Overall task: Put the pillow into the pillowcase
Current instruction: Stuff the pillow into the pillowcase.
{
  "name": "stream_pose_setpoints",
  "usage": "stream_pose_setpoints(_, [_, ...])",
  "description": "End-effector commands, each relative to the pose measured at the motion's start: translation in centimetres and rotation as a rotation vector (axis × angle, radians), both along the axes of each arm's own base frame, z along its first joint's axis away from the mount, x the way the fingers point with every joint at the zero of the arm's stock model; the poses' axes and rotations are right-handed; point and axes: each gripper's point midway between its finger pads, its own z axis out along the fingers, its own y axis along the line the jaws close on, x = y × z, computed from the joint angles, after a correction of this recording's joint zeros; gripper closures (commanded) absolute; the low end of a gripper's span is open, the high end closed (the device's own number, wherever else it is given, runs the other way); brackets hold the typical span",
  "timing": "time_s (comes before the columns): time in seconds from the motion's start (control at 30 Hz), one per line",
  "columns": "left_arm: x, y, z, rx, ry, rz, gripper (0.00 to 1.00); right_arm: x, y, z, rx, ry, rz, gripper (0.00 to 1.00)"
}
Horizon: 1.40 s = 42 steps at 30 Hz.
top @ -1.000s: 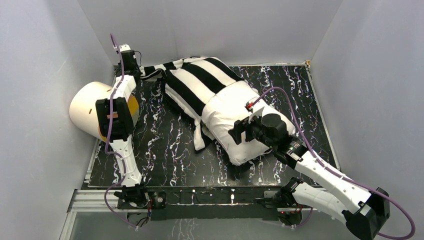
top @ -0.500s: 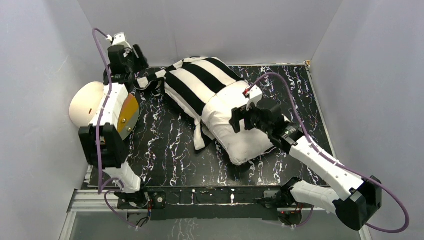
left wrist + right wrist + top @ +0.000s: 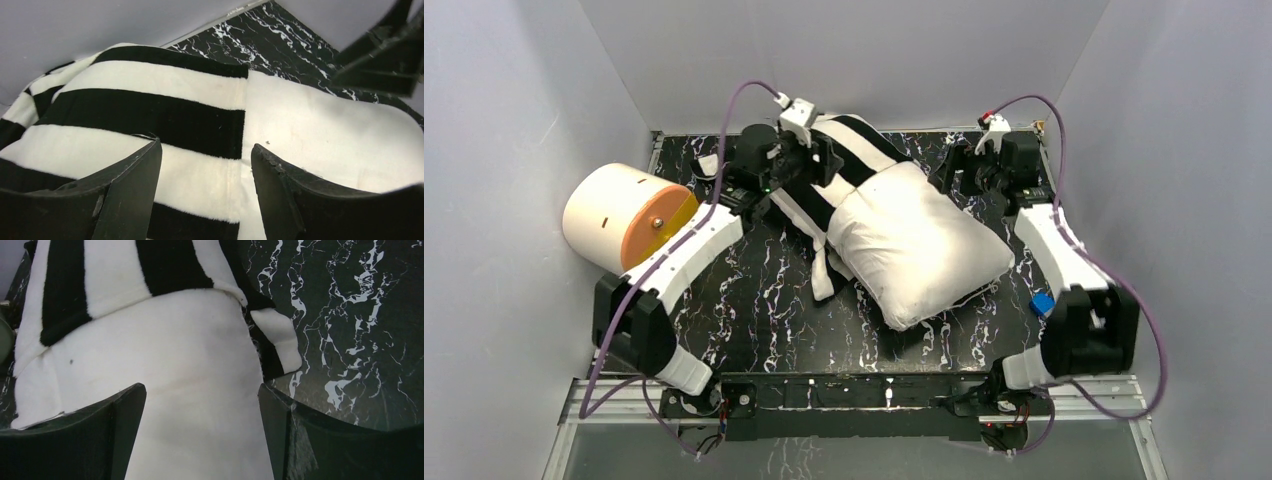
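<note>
Pillow [image 3: 919, 250], plump plain white, pokes from striped pillowcase [image 3: 150, 105] toward four o'clock; my left gripper [image 3: 206, 145] and right gripper [image 3: 201, 387] gape empty.

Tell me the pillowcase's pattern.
The pillowcase has broad black-and-white stripes, clearest in the left wrist view.

Top view high overhead; wrist views close, apparently sharing pillowcase [image 3: 150, 110] hem.

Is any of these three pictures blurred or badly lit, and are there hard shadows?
Top external view: soft, even light, right arm blurred, no hard shadows on the pillow. Left wrist view: the pillowcase is sharp, but a dark shape at upper right is blurred. Right wrist view: fabric sharp; the right gripper looks nearly black, with little detail.
</note>
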Motion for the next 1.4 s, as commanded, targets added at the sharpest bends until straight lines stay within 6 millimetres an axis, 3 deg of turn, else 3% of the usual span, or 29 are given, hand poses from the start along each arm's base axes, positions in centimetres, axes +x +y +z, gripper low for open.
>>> stream_pose_setpoints(0.0, [1.5,-3.6,-0.7,0.072,-0.091,-0.056,0.35,4.7,1.9,0.3,0.162,-0.014,0.143,0.11])
stream_pose_setpoints(0.1, [3.0,-6.9,-1.8,0.108,-0.111,-0.099,0.32,6.6,3.6,-2.7,0.219,0.066,0.244,0.17])
stream_pose_setpoints(0.23, [4.6,-10.2,-3.2,0.135,-0.122,-0.136,0.29,5.1,6.3,-6.3,0.261,0.168,0.344,0.37])
stream_pose_setpoints(0.4, [8.3,-11.1,-6.8,0.333,-0.156,-0.014,0.29,1.6,8.7,-6.7,0.293,0.117,0.418,0.7])
stream_pose_setpoints(0.63, [8.5,-12.9,-10.9,0.464,-0.168,-0.056,0.34,0.2,9.9,-7.8,0.291,0.139,0.437,0.94])
stream_pose_setpoints(0.73, [8.4,-13.2,-11.2,0.485,-0.179,-0.06,0.48,-0.1,10.3,-7.4,0.286,0.12,0.441,0.97])
stream_pose_setpoints(0.83, [7.7,-14.4,-10.5,0.488,-0.212,-0.085,0.93,-0.2,10.2,-7.3,0.287,0.113,0.428,1.0])
stream_pose_setpoints(0.87, [7.3,-14.9,-9.7,0.474,-0.227,-0.09,1.0,-0.1,10.1,-7.3,0.289,0.107,0.419,1.0])
stream_pose_setpoints(1.0, [3.2,-17.9,-4.8,0.335,-0.265,-0.142,1.0,1.7,10.3,-6.3,0.327,0.02,0.38,1.0])
stream_pose_setpoints(1.13, [-4.5,-21.9,0.7,0.014,-0.264,-0.33,1.0,5.0,10.4,-2.8,0.382,-0.06,0.308,1.0])
stream_pose_setpoints(1.23, [-9.7,-23.9,1.3,-0.103,-0.281,-0.461,1.0,7.6,9.8,-0.2,0.458,-0.126,0.191,1.0])
stream_pose_setpoints(1.37, [-12.2,-23.7,0.2,-0.247,-0.214,-0.513,1.0,10.2,9.3,0.4,0.526,-0.113,0.069,1.0])
